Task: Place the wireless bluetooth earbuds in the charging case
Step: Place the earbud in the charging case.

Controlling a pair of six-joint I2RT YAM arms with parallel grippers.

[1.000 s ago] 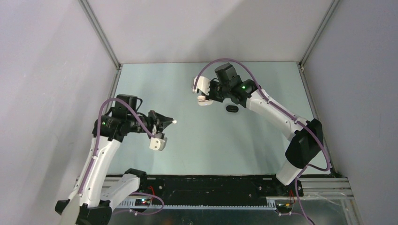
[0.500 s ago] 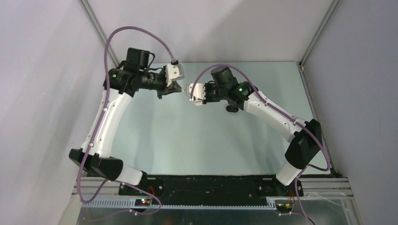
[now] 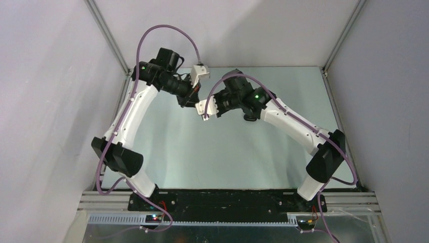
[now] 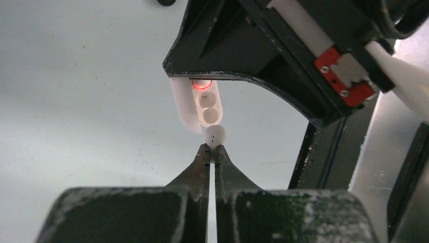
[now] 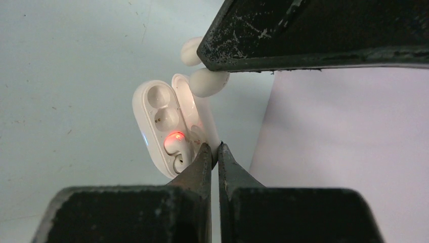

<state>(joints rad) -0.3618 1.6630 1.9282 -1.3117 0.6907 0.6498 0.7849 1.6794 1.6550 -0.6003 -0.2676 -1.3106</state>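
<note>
White, tiny plastic earbud is pinched in the left arm's jaws. That arm just swung over, so the bud now almost touches the open white oval charging case, held tight in the right arm's jaws.

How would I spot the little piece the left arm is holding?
Look where both arms meet over the far half of the table. The right claw holds an open white charging case; by its rim, the left claw pinches a white earbud. Unlike the seated bud by the red light, it sits outside the case.
</note>
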